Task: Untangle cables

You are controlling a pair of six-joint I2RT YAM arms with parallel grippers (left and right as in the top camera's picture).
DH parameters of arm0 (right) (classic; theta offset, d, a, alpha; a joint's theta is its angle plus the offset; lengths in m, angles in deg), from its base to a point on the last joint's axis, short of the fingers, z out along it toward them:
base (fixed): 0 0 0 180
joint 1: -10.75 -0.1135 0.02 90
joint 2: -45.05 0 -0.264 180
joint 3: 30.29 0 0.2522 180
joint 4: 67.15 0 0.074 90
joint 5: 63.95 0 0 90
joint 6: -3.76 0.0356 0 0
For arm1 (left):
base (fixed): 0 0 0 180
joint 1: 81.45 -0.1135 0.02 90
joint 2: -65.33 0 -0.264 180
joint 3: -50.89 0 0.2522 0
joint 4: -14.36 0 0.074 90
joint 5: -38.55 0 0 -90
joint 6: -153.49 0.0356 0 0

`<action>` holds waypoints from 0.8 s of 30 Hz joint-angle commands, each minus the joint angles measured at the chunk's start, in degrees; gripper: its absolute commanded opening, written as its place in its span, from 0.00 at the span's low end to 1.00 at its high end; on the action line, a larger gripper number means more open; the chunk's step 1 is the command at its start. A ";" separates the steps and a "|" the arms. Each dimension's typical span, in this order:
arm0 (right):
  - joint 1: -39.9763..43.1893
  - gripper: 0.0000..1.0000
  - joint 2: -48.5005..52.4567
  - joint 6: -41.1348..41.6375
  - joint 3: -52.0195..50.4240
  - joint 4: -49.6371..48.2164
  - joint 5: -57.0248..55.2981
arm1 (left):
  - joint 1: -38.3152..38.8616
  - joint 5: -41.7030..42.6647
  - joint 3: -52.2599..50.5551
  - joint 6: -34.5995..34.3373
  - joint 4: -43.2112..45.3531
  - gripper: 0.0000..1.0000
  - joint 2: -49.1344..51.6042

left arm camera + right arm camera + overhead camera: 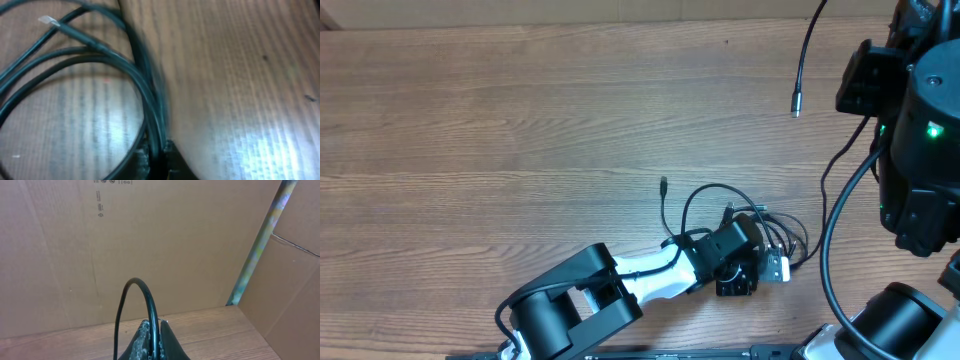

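Note:
The cables (712,194) lie in a tangle of thin black loops at the table's lower middle, one plug end (663,184) sticking out to the left. My left gripper (740,262) sits low on that tangle. In the left wrist view the left gripper (157,159) is closing on black cable strands (150,107), with a pale-tipped end (47,20) at the upper left. My right gripper (155,332) is raised and shut on one black cable (145,292) that arcs over it. That cable's silvery tip (796,105) hangs at the upper right.
The right arm's dark body (920,130) fills the right edge, with its thick black wire (832,250) curving down beside the tangle. A small white piece (777,268) is part of the left gripper. Cardboard walls (150,240) stand behind the wooden table (520,130).

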 commanded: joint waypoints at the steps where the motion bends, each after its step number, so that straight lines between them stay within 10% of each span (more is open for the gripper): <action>1: 0.11 0.04 0.17 0.17 0.20 -0.17 0.09 | 0.04 -8.61 0.70 -1.05 1.68 0.04 1.36; 24: 0.11 0.04 0.15 1.33 0.20 1.22 -3.37 | -6.91 -58.75 4.33 -2.12 -10.12 0.04 -40.96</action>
